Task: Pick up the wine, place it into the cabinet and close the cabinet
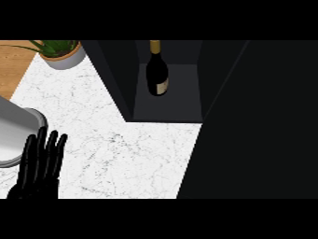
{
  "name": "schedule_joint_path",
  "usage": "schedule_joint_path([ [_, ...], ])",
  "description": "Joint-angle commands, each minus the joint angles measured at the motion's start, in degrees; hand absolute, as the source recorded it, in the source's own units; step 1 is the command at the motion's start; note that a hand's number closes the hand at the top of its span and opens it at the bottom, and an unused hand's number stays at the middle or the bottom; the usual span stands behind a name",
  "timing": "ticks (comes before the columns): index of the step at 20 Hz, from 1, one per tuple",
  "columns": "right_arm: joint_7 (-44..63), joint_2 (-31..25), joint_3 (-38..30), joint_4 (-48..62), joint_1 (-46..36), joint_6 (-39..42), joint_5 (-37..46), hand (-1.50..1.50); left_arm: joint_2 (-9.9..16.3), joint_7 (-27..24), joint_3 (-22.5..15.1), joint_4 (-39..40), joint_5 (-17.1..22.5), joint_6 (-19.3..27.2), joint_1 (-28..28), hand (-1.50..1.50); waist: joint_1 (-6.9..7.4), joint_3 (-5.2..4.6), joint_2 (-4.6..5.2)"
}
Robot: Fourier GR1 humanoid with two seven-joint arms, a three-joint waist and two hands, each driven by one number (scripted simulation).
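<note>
The wine bottle point(157, 74) stands upright inside the open cabinet point(167, 112), on the dark grey floor of its compartment, gold foil at the neck and a pale label low on its dark body. It sits toward the back, between the cabinet's two dark side walls, touching neither as far as the head view shows. The cabinet door point(258, 121) is swung out, a big black panel filling the right side of the view from top to bottom and hiding the counter beneath it.

Down at the lower left, the left robot hand point(41, 163) is up with its black fingers straight and spread a little, holding nothing, well apart from the bottle. A grey object with a round base slants in from the left edge just beside it.

The right robot hand does not show anywhere.

The white marble counter point(127, 154) runs bare between the hand and the cabinet. At the far left corner a potted plant point(59, 51) sits in a grey pot, green spiky leaves fanning out, close to the cabinet's left wall, with a wooden surface point(3, 65) beyond the counter's edge.
</note>
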Motion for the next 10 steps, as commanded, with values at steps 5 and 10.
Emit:
schedule_joint_path([
  [5,9.99,11.72,14.02,1.06,-10.91,-5.35,2.5,1.5,5.41,-2.64,7.67,-2.71,5.68,-7.36,7.15,-1.5,1.63,-0.15,0.14],
  [10,9.15,12.97,16.64,6.17,-18.37,-14.64,3.27,1.5,8.71,-2.07,13.93,-4.32,10.85,-12.15,8.51,-1.5,1.85,-0.19,0.07],
])
